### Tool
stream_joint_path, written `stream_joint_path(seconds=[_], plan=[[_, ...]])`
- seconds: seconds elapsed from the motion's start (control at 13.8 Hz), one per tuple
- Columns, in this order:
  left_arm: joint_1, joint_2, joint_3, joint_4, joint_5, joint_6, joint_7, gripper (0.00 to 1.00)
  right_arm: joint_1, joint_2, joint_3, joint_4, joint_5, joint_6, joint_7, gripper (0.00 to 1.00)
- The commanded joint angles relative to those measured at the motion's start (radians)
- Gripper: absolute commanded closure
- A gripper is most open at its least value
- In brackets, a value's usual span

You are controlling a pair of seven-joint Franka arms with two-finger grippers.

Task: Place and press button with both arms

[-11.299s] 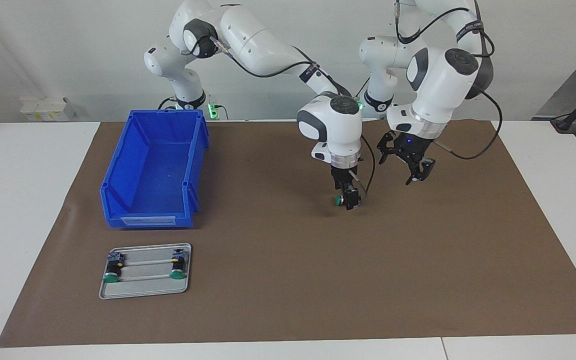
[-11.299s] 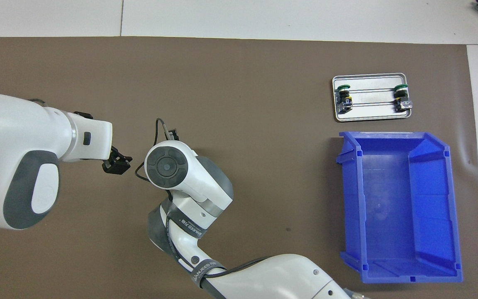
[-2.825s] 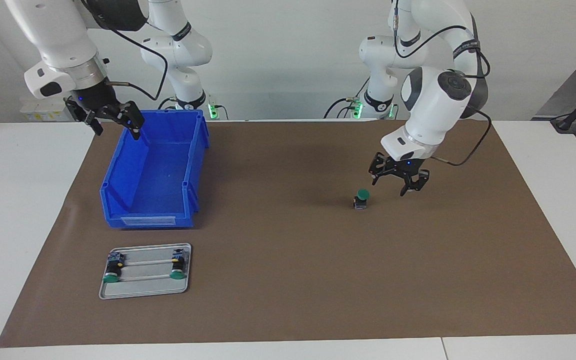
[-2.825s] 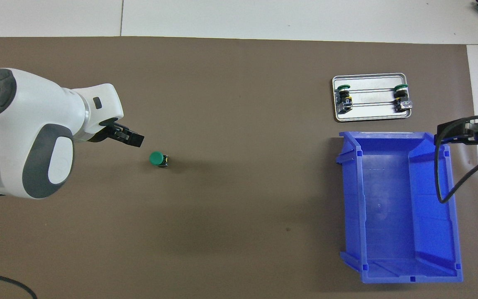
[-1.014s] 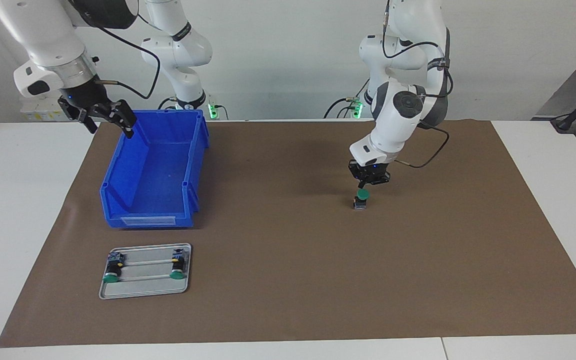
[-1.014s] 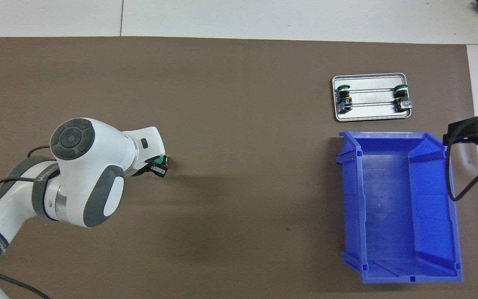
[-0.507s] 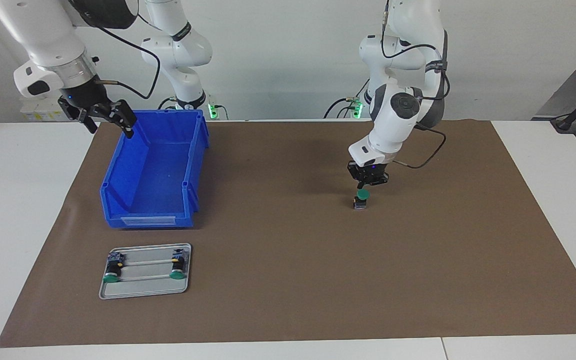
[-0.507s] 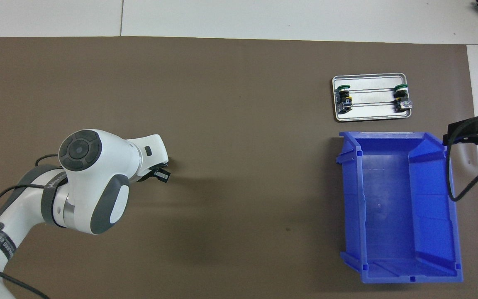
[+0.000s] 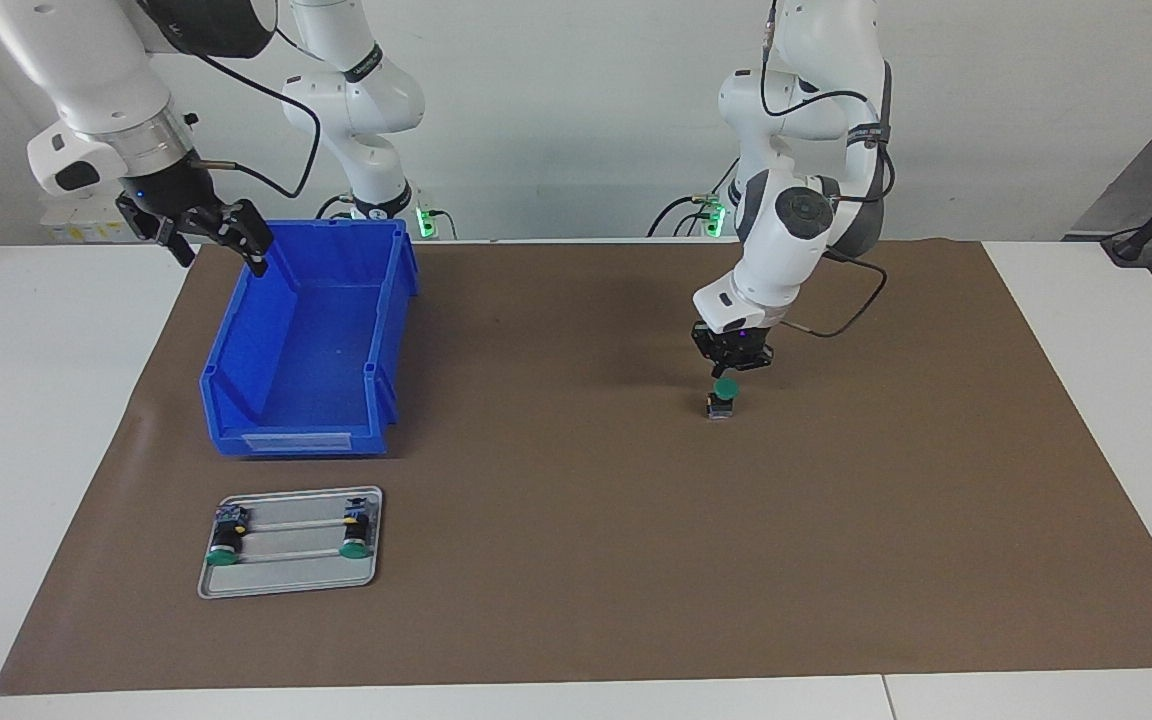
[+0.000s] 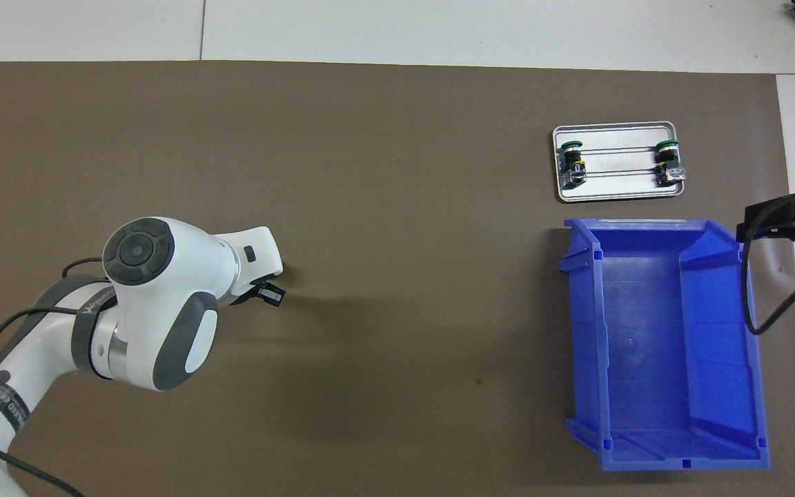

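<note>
The left gripper (image 9: 732, 370), fingertips clenched together on nothing, sits directly over the green cap of the button (image 9: 723, 397), its tip at or just above the cap in the facing view; whether it is actually bearing down I cannot tell. Over the last second it has crept slightly toward the right arm's end of the bench while staying low above the cap, and a few seconds ago it hung off to one side of the button with its links spread. By my reading the placing is done, since the button stands upright on the brown mat (image 9: 576, 560) in the middle of the bench (toward the left arm's end), and the pressing step is under way or just finishing.

The left arm folds steeply down from its base, with the wrist canted so the gripper points almost straight at the cap; from overhead its white wrist (image 10: 163, 304) hides the button entirely.

The right gripper (image 9: 204, 232) hangs released, fingers apart and empty, above the end of the blue bin (image 9: 306, 340) farthest from the robots; that arm waits. Two more buttons lie on the metal tray (image 9: 291, 578) near the bench's edge farthest from the robots.
</note>
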Motion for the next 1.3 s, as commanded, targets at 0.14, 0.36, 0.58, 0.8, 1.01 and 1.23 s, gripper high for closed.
stream_joint_path(seconds=[0.14,0.36,0.58,0.8,1.01,1.23], plan=[[-0.004,0.01,0.012,0.104,0.01,-0.113,-0.015,1.0,-0.011,0.003,-0.003,0.009,0.023,-0.018,-0.026,0.01],[-0.001,0.03,0.012,0.129,0.01,-0.087,-0.015,1.0,-0.011,0.003,-0.003,0.009,0.023,-0.018,-0.026,0.01],[-0.002,0.031,0.01,0.1,0.01,0.016,-0.015,1.0,-0.011,0.003,-0.003,0.009,0.023,-0.018,-0.026,0.01],[-0.001,0.031,0.01,0.089,0.01,0.041,-0.017,1.0,-0.011,0.003,-0.003,0.008,0.023,-0.018,-0.026,0.01],[0.002,0.03,0.012,0.075,0.01,0.042,-0.011,1.0,-0.011,0.003,-0.003,0.009,0.023,-0.018,-0.026,0.01],[0.002,0.028,0.014,0.064,0.01,0.054,-0.009,1.0,-0.011,0.003,-0.003,0.008,0.023,-0.018,-0.026,0.01]])
